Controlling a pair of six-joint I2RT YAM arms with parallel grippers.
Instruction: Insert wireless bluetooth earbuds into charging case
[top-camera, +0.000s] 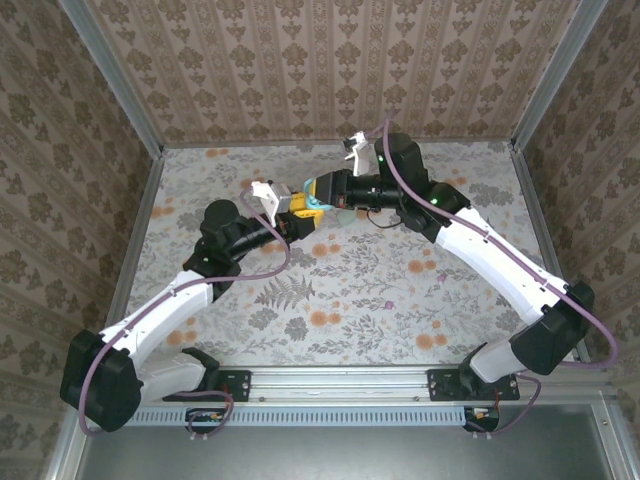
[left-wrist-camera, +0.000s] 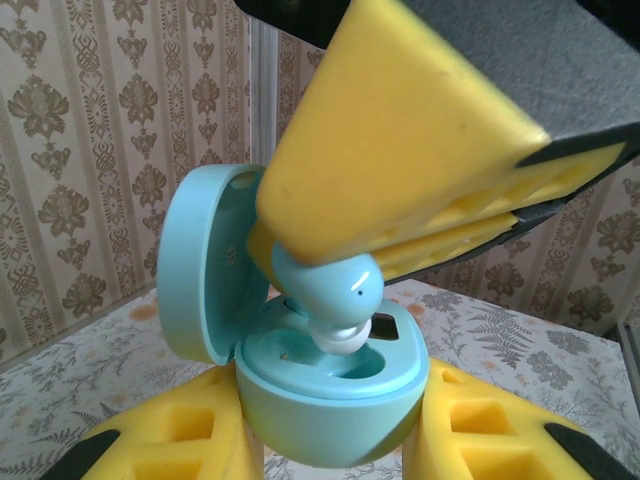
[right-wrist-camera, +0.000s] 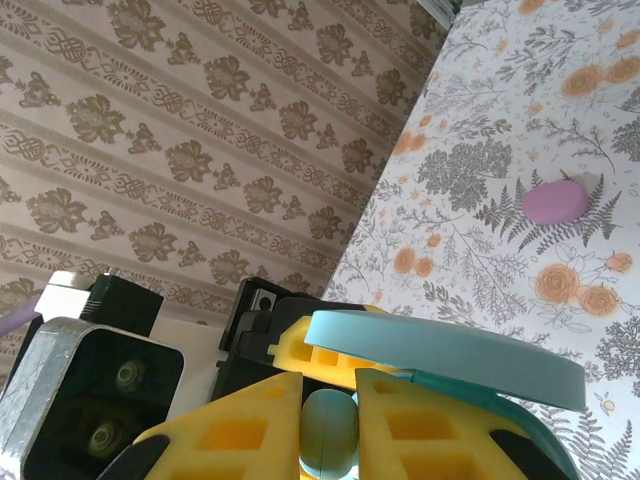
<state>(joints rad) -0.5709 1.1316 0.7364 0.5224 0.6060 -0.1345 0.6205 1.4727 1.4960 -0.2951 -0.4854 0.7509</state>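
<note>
While L end effector (left-wrist-camera: 335, 425) clamps case (left-wrist-camera: 330, 385) & R end effector (right-wrist-camera: 328, 425) pinches earbud (left-wrist-camera: 335, 290), floral tabletop (top-camera: 400, 290) sits btwn papered walls (top-camera: 300, 60).

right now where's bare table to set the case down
Widest bare patch: table between left arm and right arm, ahead of the rail. The far right corner is bare. Crowded at far centre, where the left end effector and right end effector meet around the case and earbud. In the right wrist view a purple pod lies on the cloth.

Lab robot cell: wallpapered panels (top-camera: 330, 70), aluminium frame (top-camera: 112, 75)
</note>
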